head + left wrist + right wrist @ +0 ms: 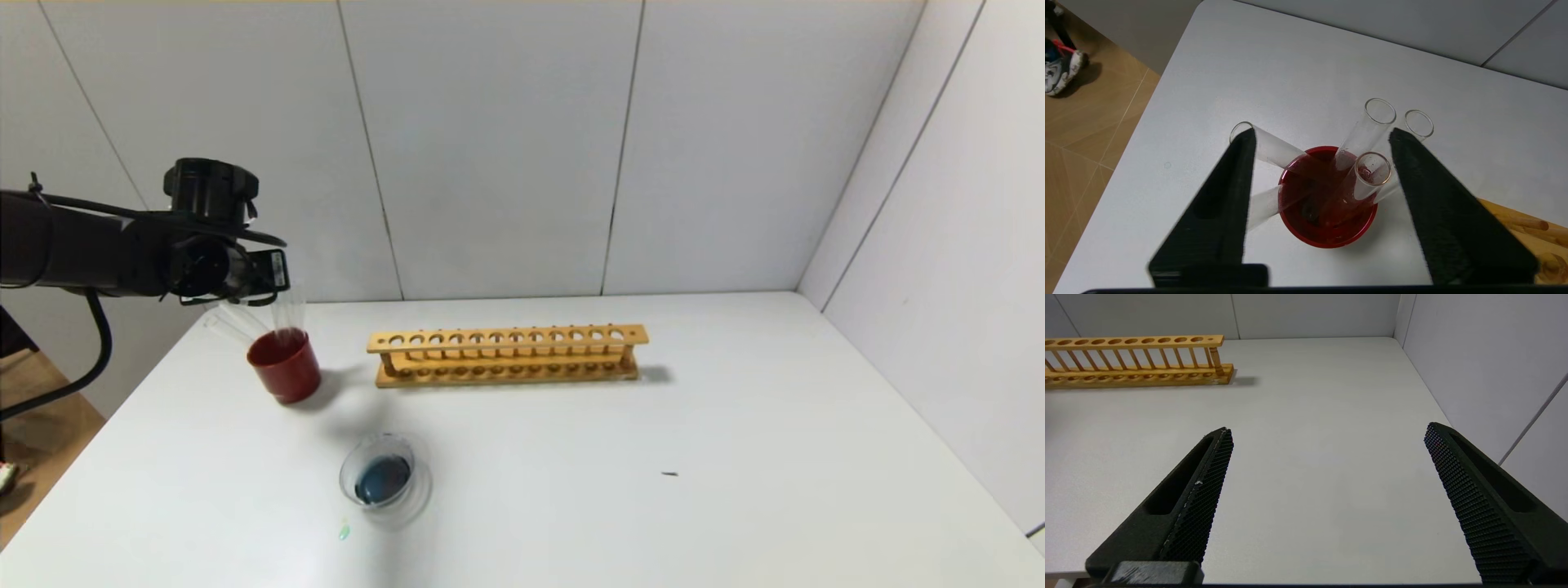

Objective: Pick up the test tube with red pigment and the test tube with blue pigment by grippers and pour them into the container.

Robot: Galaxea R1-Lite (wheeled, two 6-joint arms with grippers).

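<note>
Grey wall panels close in a white worktop (735, 425) on two sides. At its centre, toward twelve o'clock, stands a long wooden tube rack (508, 356) with every hole bare. At about ten o'clock from the rack's near end sits a dark red cup (284, 365) holding several clear glass tubes (1367, 130) that lean out in different directions; one of them shows a reddish tint inside near its mouth (1372, 169), though no tube with a clear column of orange-red or teal liquid can be made out. The left gripper (1323, 141) hangs directly over this cup, its fingers (1224, 196) spread wide on either side of the tubes and touching none that can be told. The container (384, 480), a shallow clear glass dish, lies at six o'clock from the rack's left end, well apart from the cup, with a dark blue-teal pool in it. A small greenish drop (344, 532) marks the worktop just beside the dish toward seven o'clock. The right gripper (1327, 435) is high over bare worktop at the four o'clock side, fingers (1200, 498) spread wide, holding nothing.
</note>
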